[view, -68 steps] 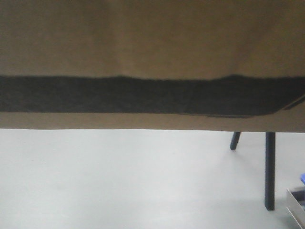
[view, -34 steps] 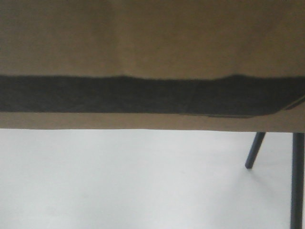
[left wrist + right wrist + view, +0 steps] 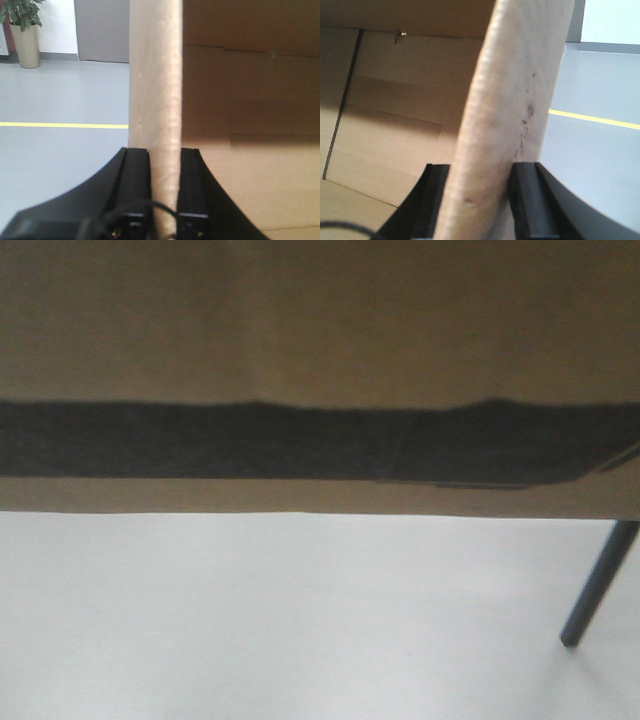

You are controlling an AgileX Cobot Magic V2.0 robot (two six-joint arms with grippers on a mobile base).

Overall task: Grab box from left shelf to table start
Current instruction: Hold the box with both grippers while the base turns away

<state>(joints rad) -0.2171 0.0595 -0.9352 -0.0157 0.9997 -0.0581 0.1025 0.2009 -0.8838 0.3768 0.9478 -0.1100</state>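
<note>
1. In the front view, a pale grey surface (image 3: pixel 280 620) was seen across the near half of the scene, smooth and unmarked.
2. Its far part was hidden from view by the box (image 3: pixel 320 330); contact between the two could not be told.
3. A dark slanted leg (image 3: pixel 598 580) was planted on that surface at the right, its foot set down near the right edge.
4. In the left wrist view, a grey floor (image 3: pixel 60 165) was shown, crossed from left to right by a yellow line (image 3: pixel 60 125).
5. A potted plant (image 3: pixel 26 40) was stood on the floor at the far left.
6. In the right wrist view, the floor and the yellow line were seen again at the right.
</note>
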